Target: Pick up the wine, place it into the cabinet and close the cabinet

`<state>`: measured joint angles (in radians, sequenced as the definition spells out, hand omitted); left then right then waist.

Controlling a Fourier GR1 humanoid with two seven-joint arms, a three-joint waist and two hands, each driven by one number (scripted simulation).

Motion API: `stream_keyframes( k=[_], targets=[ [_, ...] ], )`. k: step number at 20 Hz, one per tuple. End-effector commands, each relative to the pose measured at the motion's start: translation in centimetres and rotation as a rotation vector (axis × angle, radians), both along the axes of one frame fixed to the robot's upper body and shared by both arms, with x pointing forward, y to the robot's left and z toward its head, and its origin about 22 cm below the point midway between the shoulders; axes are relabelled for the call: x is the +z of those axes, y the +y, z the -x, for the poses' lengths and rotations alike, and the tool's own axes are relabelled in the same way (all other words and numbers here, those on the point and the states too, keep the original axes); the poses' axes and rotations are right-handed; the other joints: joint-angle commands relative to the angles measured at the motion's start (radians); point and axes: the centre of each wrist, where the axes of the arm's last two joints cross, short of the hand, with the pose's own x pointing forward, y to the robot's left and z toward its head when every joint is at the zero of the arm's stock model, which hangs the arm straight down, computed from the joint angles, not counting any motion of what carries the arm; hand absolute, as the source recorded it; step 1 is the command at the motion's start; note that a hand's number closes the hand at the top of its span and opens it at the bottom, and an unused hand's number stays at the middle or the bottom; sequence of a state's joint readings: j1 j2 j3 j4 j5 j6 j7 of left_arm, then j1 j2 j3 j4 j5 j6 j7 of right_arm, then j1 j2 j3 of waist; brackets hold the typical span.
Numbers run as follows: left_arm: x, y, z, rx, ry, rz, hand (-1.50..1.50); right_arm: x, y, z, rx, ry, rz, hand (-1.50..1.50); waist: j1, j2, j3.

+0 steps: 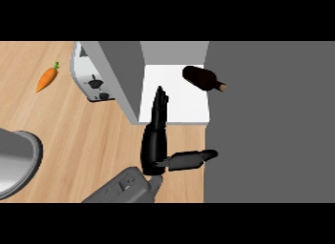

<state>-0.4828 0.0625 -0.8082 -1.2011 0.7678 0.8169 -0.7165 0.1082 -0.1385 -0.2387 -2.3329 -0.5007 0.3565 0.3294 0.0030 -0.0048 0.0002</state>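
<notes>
One big grey pan (11, 162) sits at the far left of the wooden counter (85, 138). Next is an orange carrot (47, 79), then a silver toaster (92, 78) just beside the open grey cabinet door (120, 78). The left hand (154, 145) points into the cabinet (276, 119), fingers straight and together, thumb sticking out, holding nothing. The wine (202, 77) lies on its side on the white shelf (180, 102) inside, a little right of the fingertips, not touching.

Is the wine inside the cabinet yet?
Yes, in. The wine lies on its side on the white shelf of the open cabinet.
</notes>
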Motion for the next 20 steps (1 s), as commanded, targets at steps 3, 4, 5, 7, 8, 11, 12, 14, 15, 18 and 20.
stream_keyframes(
  k=[3,4,5,7,8,11,12,14,15,18,20],
  targets=[
    [0.7,1.2,5.9,-0.009,0.003,0.036,-1.50,0.8,-0.5,1.7,-0.030,-0.034,0.017,-1.50,-0.001,0.000,0.000],
    [0.8,3.6,6.5,-0.014,0.002,0.028,-1.50,0.8,-1.3,2.5,-0.028,-0.027,0.040,-1.50,-0.001,-0.002,0.000],
    [0.2,4.4,6.0,-0.031,0.002,0.010,1.50,1.8,-1.3,0.8,-0.023,-0.016,0.059,-1.50,0.001,0.002,0.000],
    [-0.3,5.5,9.5,-0.028,0.014,0.003,1.50,0.9,-1.6,2.3,-0.037,-0.036,0.056,-1.50,0.001,-0.001,0.000],
    [0.9,6.1,9.2,-0.015,0.002,0.005,1.50,0.8,-0.5,1.0,-0.059,-0.028,0.077,-1.50,0.005,0.002,0.000],
    [1.6,8.3,10.3,-0.026,0.056,-0.003,1.50,0.2,-1.6,1.1,0.015,-0.006,0.144,-1.50,0.002,0.002,0.000],
    [2.2,8.9,11.6,-0.030,0.045,-0.012,1.50,0.8,-2.6,1.0,0.019,0.016,0.154,-1.50,0.004,0.001,0.000],
    [0.5,10.0,12.3,-0.066,0.047,-0.058,1.50,0.6,-2.2,2.3,0.087,0.039,0.248,1.50,-0.004,0.000,0.000],
    [2.2,10.8,11.9,-0.065,0.048,-0.045,1.50,0.5,-3.5,1.4,0.112,0.036,0.308,1.50,0.000,0.000,0.001],
    [2.4,12.7,13.6,-0.073,0.055,-0.076,1.50,0.3,-2.9,1.4,0.220,0.006,0.331,1.50,0.004,0.001,0.001],
    [2.3,14.2,12.7,-0.047,0.034,-0.100,1.50,0.4,-2.9,1.6,0.313,0.050,0.297,1.50,0.001,0.001,0.000]
  ],
)
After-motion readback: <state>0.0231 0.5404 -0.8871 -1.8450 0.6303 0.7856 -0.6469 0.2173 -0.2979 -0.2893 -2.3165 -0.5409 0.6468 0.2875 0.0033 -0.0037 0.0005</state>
